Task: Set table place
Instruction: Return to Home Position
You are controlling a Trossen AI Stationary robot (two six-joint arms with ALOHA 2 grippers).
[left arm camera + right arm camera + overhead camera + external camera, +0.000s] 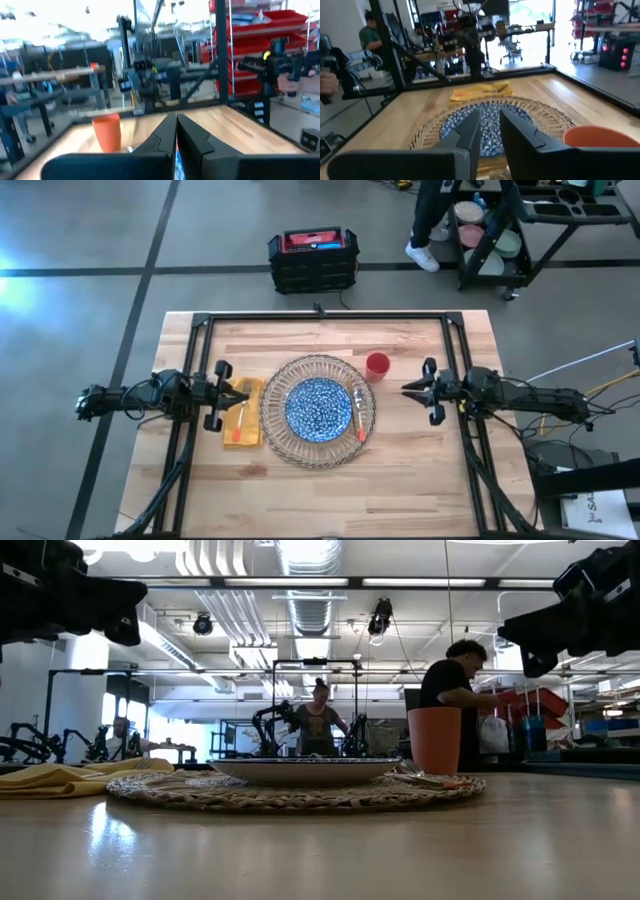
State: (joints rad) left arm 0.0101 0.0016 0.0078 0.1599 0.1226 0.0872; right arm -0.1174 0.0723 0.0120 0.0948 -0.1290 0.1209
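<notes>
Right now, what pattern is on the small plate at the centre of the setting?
Dense blue speckle on a pale ground. The plate shows best in the high view.

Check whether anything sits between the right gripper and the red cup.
Nothing visible does. In the high view the right gripper hovers right of the red cup, only bare table between them. The charger lies off that line; the left gripper is across it, over the napkin.

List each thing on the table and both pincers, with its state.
Charger, lying flat, bearing the plate.
Plate, flat, centred on the charger.
Red cup, upright, beside the charger.
Napkin, flat, one orange-handled utensil on it.
Second utensil, lying on the charger beside the plate.
Left pincer, shut, empty, above the napkin.
Right pincer, slightly open, empty.
</notes>
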